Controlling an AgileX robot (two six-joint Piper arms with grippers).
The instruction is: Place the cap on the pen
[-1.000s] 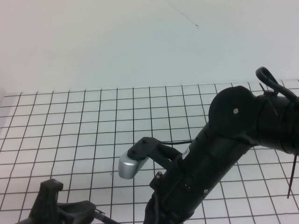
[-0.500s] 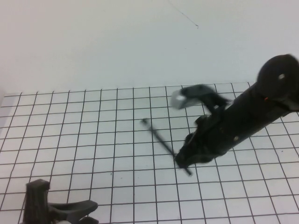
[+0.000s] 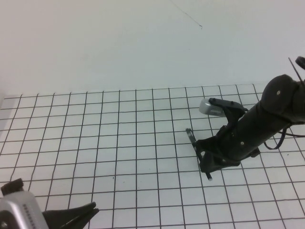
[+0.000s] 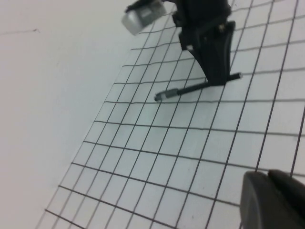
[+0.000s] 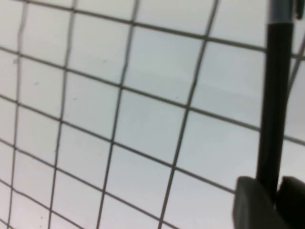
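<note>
The pen (image 3: 195, 144) is a thin black stick held slanted just above the grid mat, right of centre. My right gripper (image 3: 208, 161) is shut on it near its lower end, and a short stub sticks out below the fingers. The left wrist view shows the pen (image 4: 186, 89) and the right gripper (image 4: 217, 71) from afar. The right wrist view shows the pen (image 5: 276, 95) running out from between the right gripper's (image 5: 274, 195) fingers. My left gripper (image 3: 93, 209) is low at the front left, its fingers (image 4: 259, 191) pressed together. The cap shows on the pen's upper end.
The white mat with black grid lines (image 3: 119, 143) covers the table up to a plain white wall (image 3: 119, 43). The right arm's silver wrist camera (image 3: 209, 107) sits above the pen. A black cable (image 3: 279, 140) loops at the right arm.
The right arm has swung from the front centre to the right, carrying the pen with it. The left gripper has turned at the front left.
</note>
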